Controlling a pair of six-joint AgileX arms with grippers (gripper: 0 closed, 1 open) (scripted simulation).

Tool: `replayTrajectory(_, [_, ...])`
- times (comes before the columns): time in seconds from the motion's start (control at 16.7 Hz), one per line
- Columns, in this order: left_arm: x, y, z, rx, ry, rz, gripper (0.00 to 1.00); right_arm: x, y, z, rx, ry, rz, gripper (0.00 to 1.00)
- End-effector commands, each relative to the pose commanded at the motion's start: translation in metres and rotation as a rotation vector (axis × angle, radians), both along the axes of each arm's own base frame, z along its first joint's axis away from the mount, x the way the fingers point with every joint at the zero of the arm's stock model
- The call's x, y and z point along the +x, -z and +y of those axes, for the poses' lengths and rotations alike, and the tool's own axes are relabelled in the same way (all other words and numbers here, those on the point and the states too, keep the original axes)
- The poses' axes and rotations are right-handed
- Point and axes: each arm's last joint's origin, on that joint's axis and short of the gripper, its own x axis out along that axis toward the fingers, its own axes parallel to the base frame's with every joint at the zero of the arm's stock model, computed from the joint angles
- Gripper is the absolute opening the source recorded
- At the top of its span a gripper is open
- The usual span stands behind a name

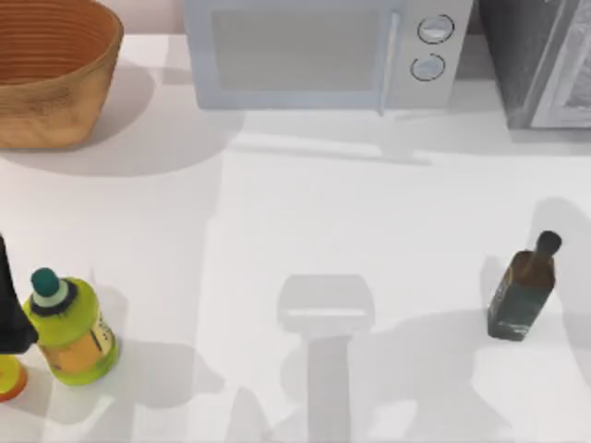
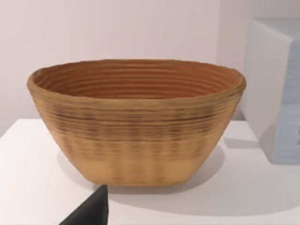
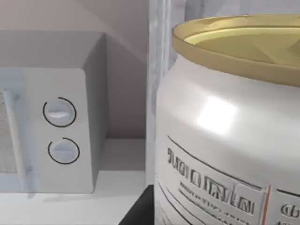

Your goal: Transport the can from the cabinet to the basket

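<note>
Rendered kitchen counter: microwave [image 1: 319, 55], cabinet [image 1: 540, 60], wicker basket [image 1: 51, 78] and two bottles [image 1: 69, 328] [image 1: 524, 288] on a white table [image 1: 305, 212]

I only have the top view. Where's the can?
Observer: The right wrist view has the can very close, gold top up, with the microwave farther off.
Operator: Anything in the basket?
Observer: The left wrist view faces the basket side-on. The inner wall that shows is bare ribbing, and its floor is hidden.
Operator: Any label on the can?
Observer: White body, dark print, one thin red line.
</note>
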Motion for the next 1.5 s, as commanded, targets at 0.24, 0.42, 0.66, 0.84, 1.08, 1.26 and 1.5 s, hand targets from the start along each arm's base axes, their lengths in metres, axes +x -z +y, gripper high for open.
replayTrajectory(0.24, [0.000,0.000,0.000,0.000,0.000,0.000,1.00,0.022,-0.011,0.018,0.009,-0.007,-0.011,0.00])
replayTrajectory(0.42, [0.000,0.000,0.000,0.000,0.000,0.000,1.00,0.040,-0.016,0.035,0.015,-0.019,-0.020,0.00])
replayTrajectory(0.66, [0.000,0.000,0.000,0.000,0.000,0.000,1.00,0.063,-0.012,0.061,0.000,-0.023,-0.011,0.00])
replayTrajectory(0.84, [0.000,0.000,0.000,0.000,0.000,0.000,1.00,0.079,-0.006,0.083,-0.006,-0.021,-0.009,0.00])
replayTrajectory(1.08, [0.000,0.000,0.000,0.000,0.000,0.000,1.00,0.098,0.006,0.113,0.005,-0.009,-0.020,0.00])
replayTrajectory(1.26, [0.000,0.000,0.000,0.000,0.000,0.000,1.00,0.110,0.017,0.137,0.025,0.003,-0.037,0.00])
replayTrajectory(1.5, [0.000,0.000,0.000,0.000,0.000,0.000,1.00,0.119,0.044,0.173,0.025,0.000,-0.035,0.00])
